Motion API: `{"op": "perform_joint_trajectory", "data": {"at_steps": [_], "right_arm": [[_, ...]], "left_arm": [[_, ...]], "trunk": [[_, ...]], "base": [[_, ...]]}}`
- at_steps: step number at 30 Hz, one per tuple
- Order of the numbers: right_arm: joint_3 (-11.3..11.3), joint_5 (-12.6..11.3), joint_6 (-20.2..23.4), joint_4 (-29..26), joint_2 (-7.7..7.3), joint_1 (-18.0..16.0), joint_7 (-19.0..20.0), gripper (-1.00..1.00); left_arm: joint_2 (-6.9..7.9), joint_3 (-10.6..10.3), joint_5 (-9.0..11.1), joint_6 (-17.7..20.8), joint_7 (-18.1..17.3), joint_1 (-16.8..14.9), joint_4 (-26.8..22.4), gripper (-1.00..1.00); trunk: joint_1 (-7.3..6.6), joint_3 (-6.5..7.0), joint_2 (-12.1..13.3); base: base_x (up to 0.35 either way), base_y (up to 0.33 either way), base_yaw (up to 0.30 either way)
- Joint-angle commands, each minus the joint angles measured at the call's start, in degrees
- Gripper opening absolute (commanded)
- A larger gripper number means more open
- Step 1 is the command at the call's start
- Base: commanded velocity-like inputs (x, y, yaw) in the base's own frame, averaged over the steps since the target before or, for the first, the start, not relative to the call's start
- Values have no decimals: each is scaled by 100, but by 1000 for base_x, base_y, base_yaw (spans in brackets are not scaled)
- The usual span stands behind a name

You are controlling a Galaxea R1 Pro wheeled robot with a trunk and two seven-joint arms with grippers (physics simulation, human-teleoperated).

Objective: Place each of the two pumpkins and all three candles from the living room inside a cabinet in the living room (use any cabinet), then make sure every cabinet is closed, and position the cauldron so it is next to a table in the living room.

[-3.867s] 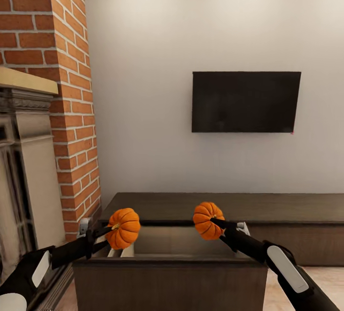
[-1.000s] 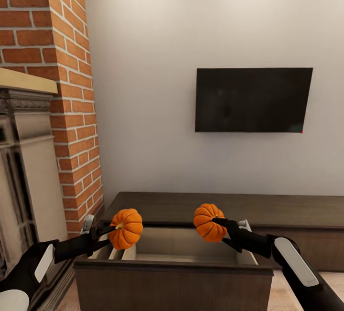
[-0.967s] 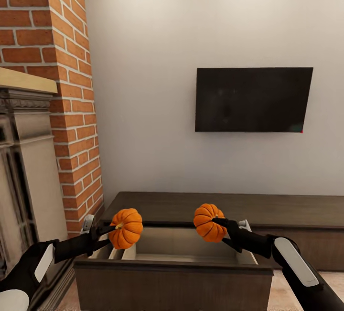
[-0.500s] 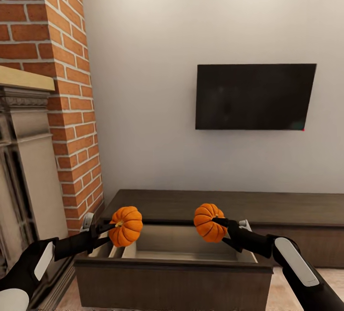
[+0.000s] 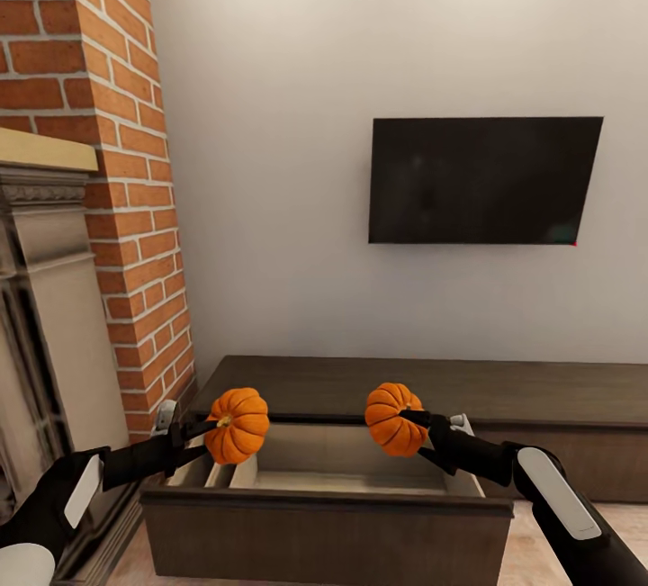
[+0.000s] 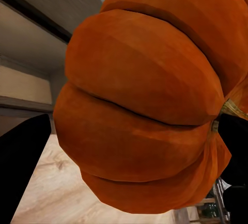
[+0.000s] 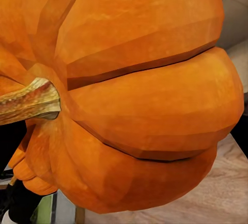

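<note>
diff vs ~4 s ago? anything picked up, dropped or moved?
Nothing taken or let go. The left gripper still holds the left pumpkin and the right gripper the right pumpkin, both above the open drawer of the cabinet. Only the camera shifted: the TV and wall sit slightly differently.

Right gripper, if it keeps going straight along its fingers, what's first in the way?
The right gripper is shut on a pumpkin and points up-left over the open drawer. Past that pumpkin, the next thing roughly in line looks like the cabinet top, then the wall; depth is unclear.
</note>
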Motion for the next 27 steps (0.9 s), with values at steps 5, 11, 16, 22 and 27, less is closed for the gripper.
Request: {"op": "perform_joint_trajectory", "data": {"at_steps": [5, 11, 16, 22, 27], "right_arm": [[9, -19, 7, -9, -5, -4, -19, -100], [10, -12, 2, -11, -5, -4, -19, -100], [9, -10, 0, -12, -5, -4, -19, -100], [10, -10, 5, -12, -5, -4, -19, -100], [10, -10, 6, -10, -5, -4, -19, -100]], "left_arm": [[-60, 1, -9, 27, -19, -6, 1, -100], [-141, -15, -19, 27, -11, -13, 0, -100], [-150, -19, -21, 27, -10, -16, 1, -100], [-150, -25, -21, 27, -10, -16, 1, -100], [-150, -27, -21, 27, -10, -16, 1, -100]], "trunk": [[-111, 36, 198], [-243, 86, 439], [-353, 128, 639], [-485, 179, 880], [-595, 221, 1081]], "base": [[0, 0, 0], [0, 0, 0], [0, 0, 0], [0, 0, 0], [0, 0, 0]]}}
